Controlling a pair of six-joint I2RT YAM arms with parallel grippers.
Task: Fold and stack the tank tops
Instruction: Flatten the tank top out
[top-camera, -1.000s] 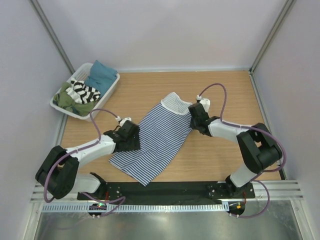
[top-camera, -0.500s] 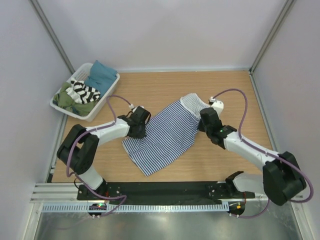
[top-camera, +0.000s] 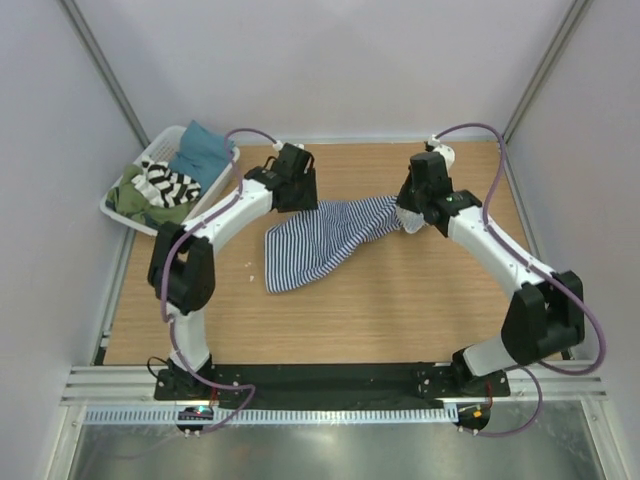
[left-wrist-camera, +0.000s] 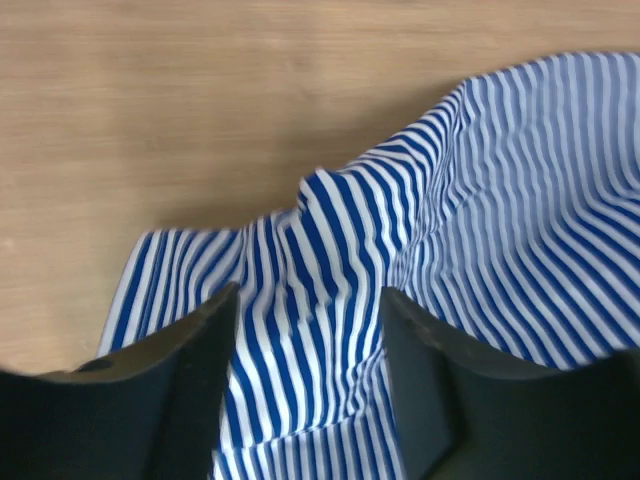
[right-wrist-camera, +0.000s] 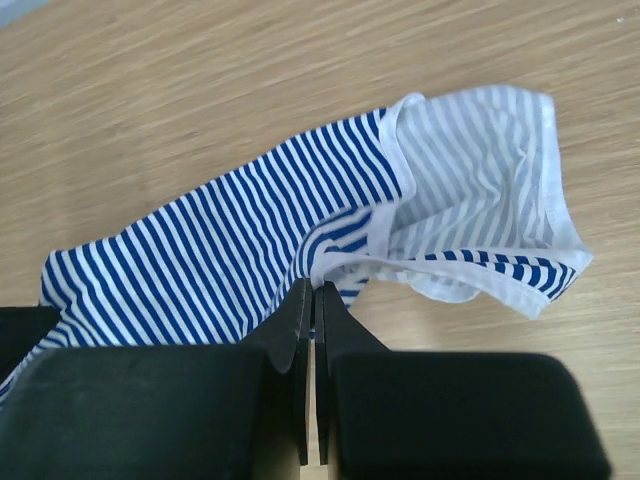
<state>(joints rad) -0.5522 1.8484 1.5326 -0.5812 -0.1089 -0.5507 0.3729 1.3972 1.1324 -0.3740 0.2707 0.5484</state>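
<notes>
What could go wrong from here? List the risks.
1. The left fingers stand apart over the navy-striped tank top, so that end looks unheld; a pull from the right could drag it into a heap.
2. The right fingers pinch only a thin bit of edge near the white trim; it may slip out.
3. The cloth lies rumpled, not flat; folding now would likely come out crooked.

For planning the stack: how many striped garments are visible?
2. The navy-striped one lies on the table; the black-and-white one is in the basket. Others may be hidden under cloths there.
</notes>
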